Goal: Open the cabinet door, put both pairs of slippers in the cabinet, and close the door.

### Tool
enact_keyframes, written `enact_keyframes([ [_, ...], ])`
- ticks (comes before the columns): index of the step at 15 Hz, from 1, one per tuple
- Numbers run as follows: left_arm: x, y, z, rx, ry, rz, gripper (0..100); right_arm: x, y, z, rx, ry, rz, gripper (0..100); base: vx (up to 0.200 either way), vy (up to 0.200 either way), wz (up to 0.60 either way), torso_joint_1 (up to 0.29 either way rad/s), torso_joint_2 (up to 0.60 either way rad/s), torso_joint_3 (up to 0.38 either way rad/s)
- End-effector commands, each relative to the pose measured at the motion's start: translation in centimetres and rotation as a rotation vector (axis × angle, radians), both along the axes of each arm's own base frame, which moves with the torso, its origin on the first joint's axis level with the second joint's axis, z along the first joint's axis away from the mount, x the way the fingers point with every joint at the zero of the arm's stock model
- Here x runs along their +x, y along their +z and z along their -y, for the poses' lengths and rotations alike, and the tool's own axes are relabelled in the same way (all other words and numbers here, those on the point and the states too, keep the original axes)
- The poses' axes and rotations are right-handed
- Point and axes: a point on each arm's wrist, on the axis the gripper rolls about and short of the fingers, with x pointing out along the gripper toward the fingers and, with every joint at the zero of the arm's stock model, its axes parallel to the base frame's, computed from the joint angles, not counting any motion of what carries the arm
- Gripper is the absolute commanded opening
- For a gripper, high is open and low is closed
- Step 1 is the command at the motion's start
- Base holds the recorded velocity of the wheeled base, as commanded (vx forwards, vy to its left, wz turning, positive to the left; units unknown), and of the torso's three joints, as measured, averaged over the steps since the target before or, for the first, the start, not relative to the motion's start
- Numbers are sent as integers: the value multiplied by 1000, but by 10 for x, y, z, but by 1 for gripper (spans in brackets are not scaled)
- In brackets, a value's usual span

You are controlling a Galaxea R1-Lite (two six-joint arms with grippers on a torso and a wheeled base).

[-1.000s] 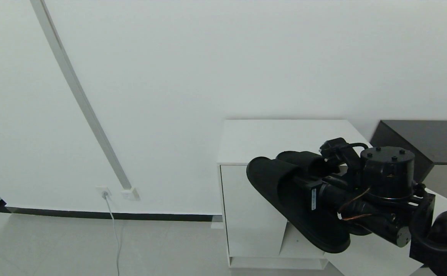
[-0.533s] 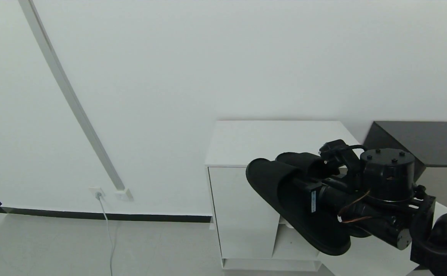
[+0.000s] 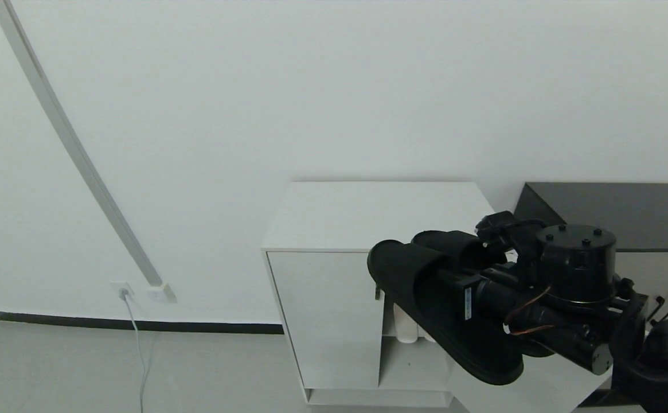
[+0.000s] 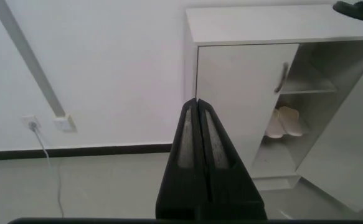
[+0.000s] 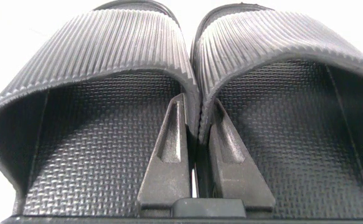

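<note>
My right gripper [image 5: 197,109] pinches shut on the black slippers [image 3: 425,287] by their inner straps, in the air just before the open cabinet [image 3: 368,212]; I reckon: hold firm, enter toes-first, clear the pale pair [image 4: 285,121] on the shelf [image 4: 274,163].

Cabinet [image 3: 368,215] stands on grey floor [image 3: 53,367], against the wall. Inside the cabinet's open right half, pale slippers [image 4: 285,121] sit below its upper shelf [image 4: 309,86]. Left of the cabinet, cable [image 3: 139,350] trails onto the floor.

text | none legible; white sticker [image 3: 468,300] too small to read
</note>
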Motion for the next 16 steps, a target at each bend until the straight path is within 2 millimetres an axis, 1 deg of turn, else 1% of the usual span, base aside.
enact_keyframes([
  [1, 0, 0, 0, 0, 0, 1, 0, 0, -1, 0, -2, 0, -3, 0, 0, -200, 0, 2, 2, 7],
  [6, 0, 0, 0, -1, 0, 1, 0, 1, -4, -1, -15, 7, 6, 0, 0, -200, 0, 3, 3, 1],
  [8, 0, 0, 0, -1, 0, 1, 0, 0, -13, -1, -70, 15, 8, 0, 0, 0, 0, 0, 0, 0],
  [12, 0, 0, 0, -1, 0, 1, 0, 1, -20, -1, -67, 20, 48, 0, 0, 0, 0, 0, 0, 0],
  [13, 0, 0, 0, -1, 0, 1, 0, 1, -20, -1, -73, 20, 49, 0, 0, 0, -600, 12, 17, 2],
  [16, 0, 0, 0, -1, 0, -1, 0, 1, -20, -1, -67, 21, 58, 0, 0, 0, 0, 0, 0, 0],
])
